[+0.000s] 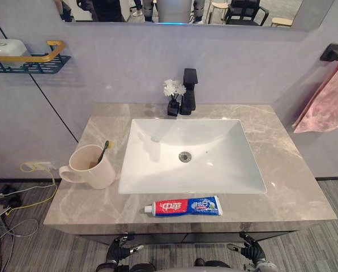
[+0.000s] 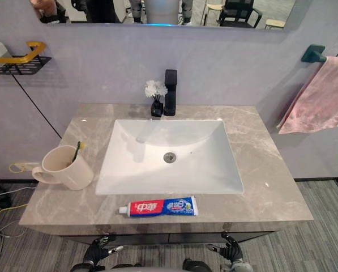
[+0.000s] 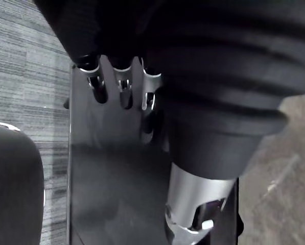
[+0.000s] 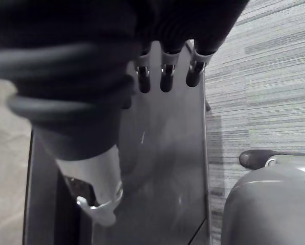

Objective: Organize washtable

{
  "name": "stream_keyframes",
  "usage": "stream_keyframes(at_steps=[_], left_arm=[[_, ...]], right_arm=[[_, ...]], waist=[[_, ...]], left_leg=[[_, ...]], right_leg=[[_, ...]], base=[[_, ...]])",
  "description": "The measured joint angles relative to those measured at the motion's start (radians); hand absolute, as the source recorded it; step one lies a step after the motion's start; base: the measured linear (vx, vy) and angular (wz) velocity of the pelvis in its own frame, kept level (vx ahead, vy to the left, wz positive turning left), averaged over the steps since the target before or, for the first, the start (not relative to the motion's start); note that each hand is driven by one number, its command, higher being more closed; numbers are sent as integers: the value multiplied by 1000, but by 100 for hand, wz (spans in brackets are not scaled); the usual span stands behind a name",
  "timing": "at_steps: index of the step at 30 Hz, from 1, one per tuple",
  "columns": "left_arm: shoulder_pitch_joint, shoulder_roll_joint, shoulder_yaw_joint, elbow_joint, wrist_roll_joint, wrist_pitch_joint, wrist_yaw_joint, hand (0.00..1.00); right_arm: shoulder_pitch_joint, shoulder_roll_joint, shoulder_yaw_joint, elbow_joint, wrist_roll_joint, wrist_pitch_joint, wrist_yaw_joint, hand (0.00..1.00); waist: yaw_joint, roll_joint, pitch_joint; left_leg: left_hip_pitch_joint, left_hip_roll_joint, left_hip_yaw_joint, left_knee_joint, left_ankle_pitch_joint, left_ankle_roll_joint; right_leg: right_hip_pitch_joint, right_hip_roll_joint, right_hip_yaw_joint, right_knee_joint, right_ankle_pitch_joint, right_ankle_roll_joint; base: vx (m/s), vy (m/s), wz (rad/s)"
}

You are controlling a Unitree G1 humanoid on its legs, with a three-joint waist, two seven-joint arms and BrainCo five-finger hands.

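We see a grey, veined stone-look washtable (image 1: pixel 282 187) with a glossy white rectangular basin (image 1: pixel 214 170) sunk into its middle. A rounded beige mug (image 1: pixel 92 170) stands on the counter left of the basin, with a thin toothbrush (image 1: pixel 103 152) leaning inside it. A flat red, white and blue toothpaste tube (image 1: pixel 184 207) lies along the front edge, just before the basin. Behind the basin a boxy black faucet (image 1: pixel 188 90) rises beside a small black vase of white flowers (image 1: pixel 172 93). A soft pink towel (image 1: pixel 327 102) hangs at the right. The left hand (image 1: pixel 120 248) and right hand (image 1: pixel 249 248) hang below the counter's front, fingers loosely straight, holding nothing
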State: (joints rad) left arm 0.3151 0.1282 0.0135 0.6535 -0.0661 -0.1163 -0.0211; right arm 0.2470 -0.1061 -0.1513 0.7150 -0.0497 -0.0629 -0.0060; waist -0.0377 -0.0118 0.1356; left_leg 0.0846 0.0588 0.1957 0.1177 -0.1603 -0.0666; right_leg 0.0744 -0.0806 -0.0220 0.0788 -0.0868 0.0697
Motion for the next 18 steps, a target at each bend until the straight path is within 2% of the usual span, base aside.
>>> stream_keyframes(at_steps=[3, 5, 18], left_arm=[[0, 1, -2, 21, 1, 0, -1, 0], [1, 0, -2, 32, 0, 2, -1, 0], [-18, 2, -1, 33, 0, -7, 0, 0]], right_arm=[[4, 0, -5, 17, 0, 0, -6, 0], [7, -1, -18, 23, 0, 0, -12, 0], [-21, -10, -29, 72, 9, -2, -10, 0]], waist=[[-1, 5, -13], [-1, 14, -16], [0, 20, -28]], left_leg=[[16, -15, -2, -13, 19, 29], [17, -20, -9, -13, 21, 33], [34, -21, -45, -58, 60, 34]], right_leg=[[9, -9, -3, -16, 2, 4], [12, -11, -6, -21, 2, 5], [26, -8, -30, -31, 11, 11]], base=[[153, 86, 0], [102, 29, 2], [-40, -13, 7]])
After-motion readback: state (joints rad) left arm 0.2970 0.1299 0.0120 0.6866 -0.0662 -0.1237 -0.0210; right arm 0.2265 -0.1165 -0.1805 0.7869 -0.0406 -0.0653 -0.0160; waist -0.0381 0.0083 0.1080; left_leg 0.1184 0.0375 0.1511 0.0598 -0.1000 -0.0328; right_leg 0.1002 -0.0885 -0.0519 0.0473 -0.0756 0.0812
